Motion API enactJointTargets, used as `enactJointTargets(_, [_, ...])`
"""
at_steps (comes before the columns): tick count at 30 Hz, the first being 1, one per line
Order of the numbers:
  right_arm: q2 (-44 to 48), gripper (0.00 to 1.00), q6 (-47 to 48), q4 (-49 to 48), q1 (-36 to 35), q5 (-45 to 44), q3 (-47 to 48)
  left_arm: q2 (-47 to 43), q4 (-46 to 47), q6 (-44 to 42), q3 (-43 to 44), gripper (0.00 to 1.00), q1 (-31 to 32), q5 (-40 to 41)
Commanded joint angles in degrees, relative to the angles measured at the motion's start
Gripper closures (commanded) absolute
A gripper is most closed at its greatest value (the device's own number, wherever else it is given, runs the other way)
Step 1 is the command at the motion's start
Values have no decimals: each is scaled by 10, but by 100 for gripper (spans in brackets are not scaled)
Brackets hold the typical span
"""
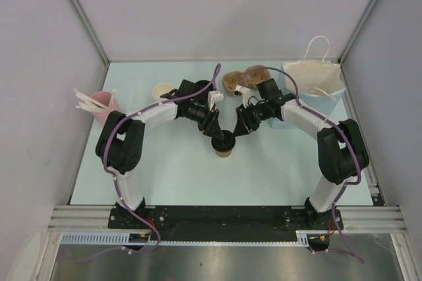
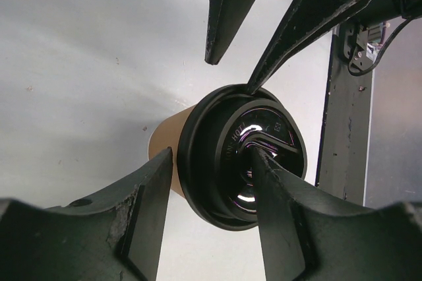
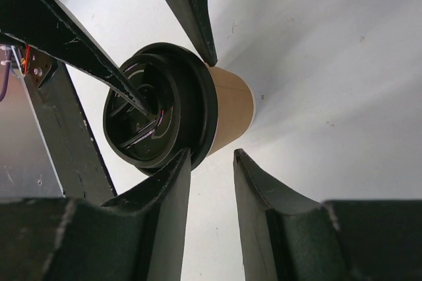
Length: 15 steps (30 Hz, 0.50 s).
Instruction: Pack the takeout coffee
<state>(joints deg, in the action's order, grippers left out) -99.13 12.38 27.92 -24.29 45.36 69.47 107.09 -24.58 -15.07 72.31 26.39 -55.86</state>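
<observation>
The takeout coffee [image 1: 225, 152] is a small tan paper cup [image 3: 232, 104] standing upright mid-table with a round black lid [image 2: 211, 156] on it. My left gripper [image 1: 218, 136] comes down on it from the left. It is open and astride the lid's rim [image 2: 210, 154], with one finger [image 2: 280, 208] resting on the lid's top and the other [image 2: 135, 215] beside the cup wall. My right gripper [image 1: 233, 134] comes from the right and is open with only table in its gap [image 3: 212, 154]. Its left finger [image 3: 165, 195] touches the lid's rim.
A pink cup of white stirrers [image 1: 100, 104] stands at the left. An open tan cup [image 1: 161, 91] is behind the left arm. Brown cardboard pieces [image 1: 241, 80] lie at the back middle. A white handled paper bag [image 1: 315, 75] lies at the back right.
</observation>
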Motion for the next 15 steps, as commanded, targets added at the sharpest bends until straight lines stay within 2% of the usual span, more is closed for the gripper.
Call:
enactJointTargets(1, [-11,64,-6,-3,-8,-5,15,16,-36,-55,-33,45,3,125])
enactJointTargets(15, [-35,65,8,10,-36,-134,15,10,-40,-63,-45,49,3,162])
